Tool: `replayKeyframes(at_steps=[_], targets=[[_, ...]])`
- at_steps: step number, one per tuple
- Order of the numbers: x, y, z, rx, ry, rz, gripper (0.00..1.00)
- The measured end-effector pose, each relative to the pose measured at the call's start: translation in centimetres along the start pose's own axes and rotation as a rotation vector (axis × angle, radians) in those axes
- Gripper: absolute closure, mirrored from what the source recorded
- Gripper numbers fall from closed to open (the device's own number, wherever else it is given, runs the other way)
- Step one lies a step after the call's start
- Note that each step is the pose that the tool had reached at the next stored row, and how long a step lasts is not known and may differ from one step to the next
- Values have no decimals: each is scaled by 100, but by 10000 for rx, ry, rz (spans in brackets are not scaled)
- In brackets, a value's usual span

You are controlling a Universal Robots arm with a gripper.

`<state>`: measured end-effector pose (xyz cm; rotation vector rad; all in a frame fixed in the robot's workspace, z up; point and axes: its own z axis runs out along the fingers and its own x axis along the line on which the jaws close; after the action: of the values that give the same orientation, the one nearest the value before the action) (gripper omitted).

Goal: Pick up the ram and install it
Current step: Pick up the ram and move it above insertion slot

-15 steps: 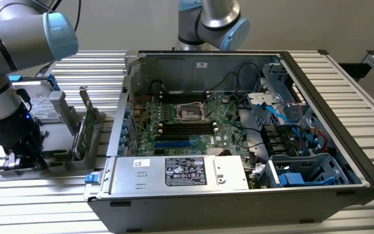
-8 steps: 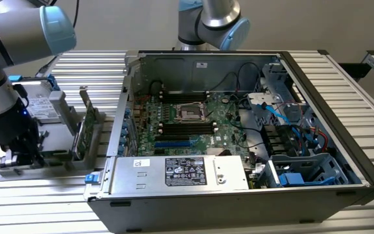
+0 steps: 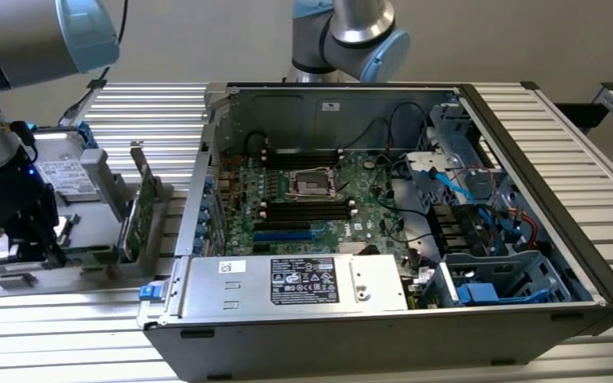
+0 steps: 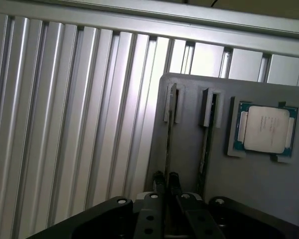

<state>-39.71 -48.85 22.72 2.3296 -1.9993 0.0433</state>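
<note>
A: Where is the ram (image 4: 168, 144) now?

B: It is held on edge just above the outermost slot of the tray (image 4: 249, 184). The gripper (image 4: 167, 181) is down on it with its fingers (image 4: 160, 181) pinched onto the thin board. It has just been lifted.

A: What still sits in the tray?

B: A second stick (image 4: 204, 149) stands in the next slot, just beside the held one. A CPU (image 4: 265, 129) lies in a pocket further into the tray.

A: So what could go wrong?

B: Most of the stick seems to run out to one side of the pinch. If the hold is off-centre, the ram could tip and catch on the slot walls.

A: And the neighbour?

B: The stick beside it is close enough that any sideways drift could knock it.

A: Beyond the tray?

B: The case (image 3: 583, 263) stands just beside the tray, with its wall between the tray and the memory slots (image 3: 304, 209). A low carry could clip that wall. A board that has swivelled in the pinch would meet its socket askew.
</note>
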Motion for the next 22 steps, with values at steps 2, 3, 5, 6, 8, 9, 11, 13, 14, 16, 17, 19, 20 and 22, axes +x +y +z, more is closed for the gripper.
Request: replayKeyframes(at_steps=[2,3,5,6,8,9,11,13,14,16,17,19,20,22], targets=[[5,-1,-70,1,-4,1,86],[8,-1,-107,0,-5,2,86],[14,-5,-181,3,-9,2,86],[17,-8,-215,2,-11,3,86],[23,-18,-280,2,-15,4,86],[27,-24,-312,3,-17,3,86],[34,-42,-377,3,-24,4,86],[42,-71,-433,7,-40,4,86],[47,-90,-461,9,-50,3,86],[58,-132,-518,10,-69,3,86],[64,-156,-550,11,-77,3,86],[77,-209,-616,14,-92,2,86],[84,-238,-650,15,-99,2,86],[98,-297,-719,17,-113,1,86]])
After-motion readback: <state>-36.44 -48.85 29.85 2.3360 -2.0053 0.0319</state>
